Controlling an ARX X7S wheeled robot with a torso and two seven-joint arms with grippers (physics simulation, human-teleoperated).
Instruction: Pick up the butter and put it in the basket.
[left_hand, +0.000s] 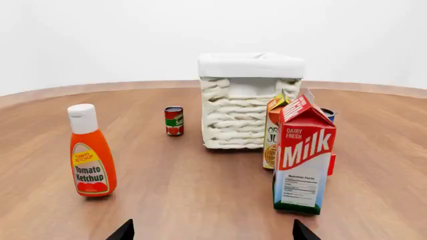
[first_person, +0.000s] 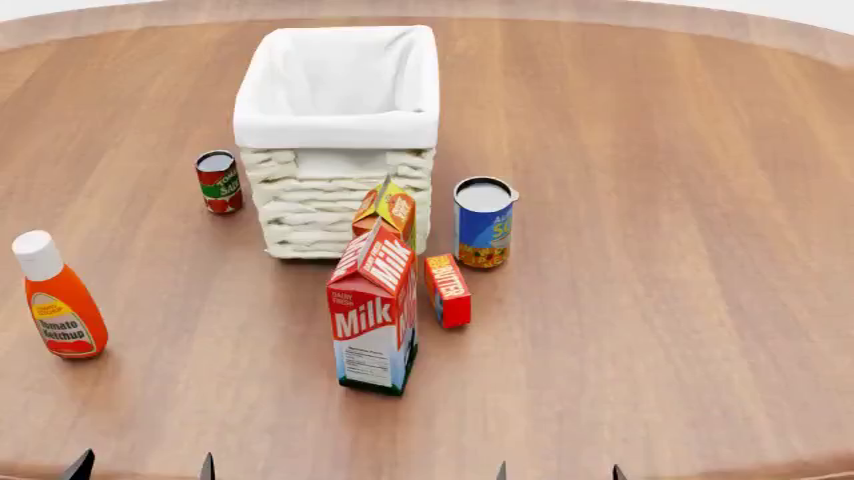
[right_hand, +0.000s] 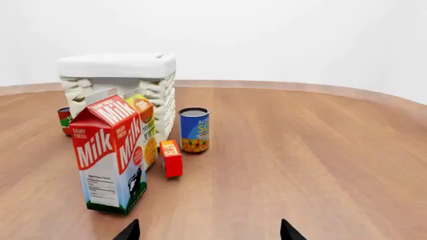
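The butter (first_person: 447, 290), a slim red box with white lettering, stands on the wooden table (first_person: 667, 200) just beside the milk carton (first_person: 374, 320), on its right, near the basket (first_person: 336, 130) and apart from both grippers. The carton reads "Dairy Fresh Milk". Behind it, against the basket's woven wall, an orange-yellow juice carton (first_person: 387, 212) leans in. A blue can (first_person: 483, 222) stands to the right; its label is only partly legible. Left of the basket sits a small red-green can (first_person: 219, 181), and well off to the left a "Tomato Ketchup" bottle (first_person: 59, 300). The left gripper (left_hand: 212, 231) and right gripper (right_hand: 209, 231) show only spread fingertips, holding nothing
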